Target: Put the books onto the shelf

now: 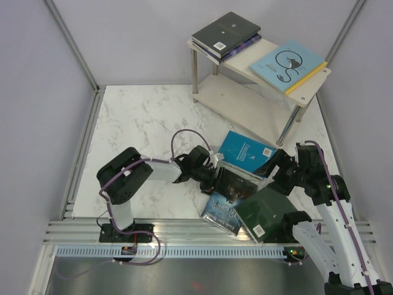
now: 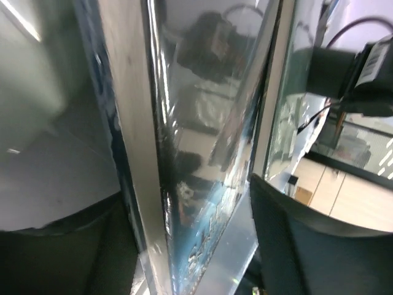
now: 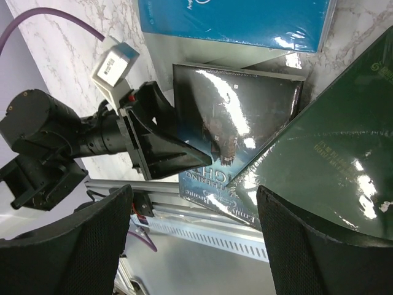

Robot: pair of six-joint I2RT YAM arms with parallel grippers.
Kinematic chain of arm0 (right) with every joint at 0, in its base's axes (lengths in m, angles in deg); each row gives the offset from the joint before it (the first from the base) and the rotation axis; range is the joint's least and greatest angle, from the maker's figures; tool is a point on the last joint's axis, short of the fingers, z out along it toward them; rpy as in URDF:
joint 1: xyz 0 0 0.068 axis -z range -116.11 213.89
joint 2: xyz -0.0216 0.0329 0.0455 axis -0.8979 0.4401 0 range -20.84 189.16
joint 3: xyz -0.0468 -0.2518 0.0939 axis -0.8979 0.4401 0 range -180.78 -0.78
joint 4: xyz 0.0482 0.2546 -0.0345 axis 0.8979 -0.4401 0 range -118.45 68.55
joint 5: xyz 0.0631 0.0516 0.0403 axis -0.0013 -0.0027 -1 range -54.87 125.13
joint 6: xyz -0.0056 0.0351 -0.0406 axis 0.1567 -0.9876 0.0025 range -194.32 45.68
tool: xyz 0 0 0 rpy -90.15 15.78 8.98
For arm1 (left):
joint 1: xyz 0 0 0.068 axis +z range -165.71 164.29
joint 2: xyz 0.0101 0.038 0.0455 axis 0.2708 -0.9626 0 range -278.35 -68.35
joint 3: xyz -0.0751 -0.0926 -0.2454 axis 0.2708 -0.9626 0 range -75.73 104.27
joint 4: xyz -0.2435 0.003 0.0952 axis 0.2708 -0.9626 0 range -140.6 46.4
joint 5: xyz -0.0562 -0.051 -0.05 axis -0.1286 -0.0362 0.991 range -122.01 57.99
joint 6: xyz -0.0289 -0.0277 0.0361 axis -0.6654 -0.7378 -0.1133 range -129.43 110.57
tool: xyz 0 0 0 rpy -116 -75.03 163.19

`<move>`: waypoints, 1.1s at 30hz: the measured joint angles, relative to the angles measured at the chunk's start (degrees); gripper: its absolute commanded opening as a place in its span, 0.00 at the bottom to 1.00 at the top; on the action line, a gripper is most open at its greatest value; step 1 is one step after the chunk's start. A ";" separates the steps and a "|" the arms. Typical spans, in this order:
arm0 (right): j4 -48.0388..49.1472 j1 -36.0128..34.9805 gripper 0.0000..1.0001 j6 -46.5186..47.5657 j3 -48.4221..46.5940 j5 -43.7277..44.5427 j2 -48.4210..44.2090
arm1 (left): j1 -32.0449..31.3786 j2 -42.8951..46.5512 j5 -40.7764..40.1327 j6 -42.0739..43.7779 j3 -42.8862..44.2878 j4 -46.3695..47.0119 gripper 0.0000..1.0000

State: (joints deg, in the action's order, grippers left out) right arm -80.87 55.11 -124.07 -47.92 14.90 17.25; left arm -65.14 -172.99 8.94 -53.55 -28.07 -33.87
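Books lie overlapping on the marble. A blue one [image 1: 245,150] [image 3: 239,18] is farthest, then a glossy galaxy-blue one [image 1: 220,212] [image 3: 209,184], dark at its far end, and a dark green one [image 1: 265,212] [image 3: 331,160]. My left gripper [image 1: 216,179] [image 2: 184,196] [image 3: 159,141] is open, its jaws straddling the galaxy-blue book's left edge. My right gripper [image 1: 279,167] [image 3: 193,203] hangs open above the pile, holding nothing. The shelf [image 1: 239,101] stands at the back right. Its top board carries a black book [image 1: 226,31] over a purple one, and a cyan book [image 1: 287,63] over a yellow one.
An aluminium rail [image 1: 184,230] runs along the table's near edge, just below the galaxy-blue and green books. Slanted frame posts [image 1: 70,43] and grey walls close in the sides. The shelf's thin metal legs [image 1: 287,129] stand just behind the blue book.
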 measured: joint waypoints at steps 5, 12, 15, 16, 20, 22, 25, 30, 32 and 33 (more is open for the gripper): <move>-0.04 0.00 0.86 0.00 0.98 0.31 0.17 | -1.75 -0.63 1.40 -1.86 -1.77 1.68 0.23; -0.15 0.00 0.86 0.04 1.03 0.63 1.09 | -1.57 1.05 4.48 -4.17 -0.90 2.69 0.02; -0.28 0.00 0.89 0.20 -0.17 0.63 2.29 | -0.66 3.21 3.63 -3.80 -0.87 -0.63 0.02; -0.22 0.00 0.89 0.31 -1.09 0.61 2.86 | 0.09 4.50 3.10 -3.41 -0.92 -2.51 0.02; 0.55 0.00 0.91 0.87 -5.92 0.13 5.55 | 5.97 10.91 2.27 -2.01 -1.14 -11.26 0.02; 1.57 0.00 0.91 1.07 -7.82 -0.79 6.69 | 9.79 14.56 2.36 -1.77 -1.11 -14.91 0.02; 3.76 0.00 0.92 1.07 -8.68 -2.45 7.85 | 16.48 20.31 2.58 -1.81 0.42 -19.58 0.02; 9.42 0.00 0.94 -0.15 -7.67 -7.10 9.40 | 23.76 24.15 3.82 -2.93 7.65 -21.64 0.02; 13.33 0.00 0.96 -1.75 -6.19 -9.70 9.46 | 24.68 25.00 5.07 -4.04 10.12 -21.70 0.02; 15.34 0.00 0.96 -2.58 -5.46 -10.78 9.51 | 24.83 25.42 5.79 -4.59 11.19 -21.70 0.02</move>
State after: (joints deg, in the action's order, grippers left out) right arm -65.52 55.11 -126.65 -53.38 4.13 26.76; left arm -40.31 -147.57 14.73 -58.14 -16.88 -55.57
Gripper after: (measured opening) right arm 0.953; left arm 0.298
